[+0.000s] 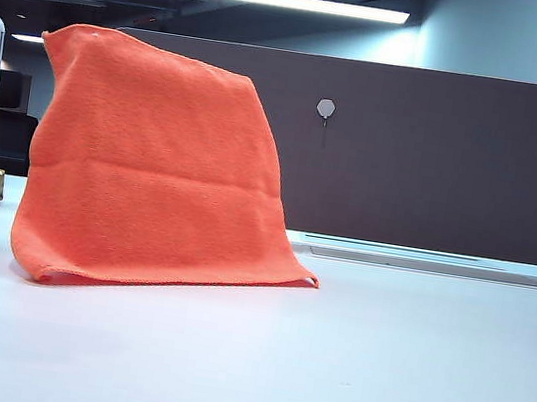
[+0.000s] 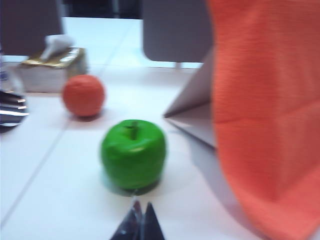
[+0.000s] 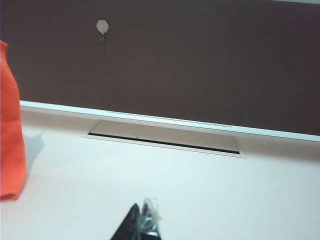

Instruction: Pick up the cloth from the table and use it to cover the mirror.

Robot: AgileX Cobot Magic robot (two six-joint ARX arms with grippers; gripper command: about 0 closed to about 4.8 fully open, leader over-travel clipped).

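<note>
Resting low over the wide smooth white counter (image 1: 344, 374), both arms sit near the front edge. Left gripper (image 2: 139, 220): jaws clenched, tips together, grasping nothing, pointing at a glossy green apple-shaped object (image 2: 133, 154) just ahead. Right gripper (image 3: 141, 224): jaws likewise clenched and empty, over bare counter, well apart from anything.

Mid-distance: the large bright orange fuzzy microfibre cloth (image 1: 152, 168) hangs draped over an upright panel, lower hem touching the counter. The mirror's face is not visible in the exterior view; only a pale grey folding stand leg (image 2: 192, 107) shows beside the cloth in the left wrist view. Behind the apple sit a round orange ball-like object (image 2: 83, 95) and a gold-topped tissue box (image 2: 50, 67).

Far: dark brown partition wall (image 1: 457, 158).

Judgement: covering step appears complete. Next move calls for no grasp, only keeping both arms clear of the hem.
</note>
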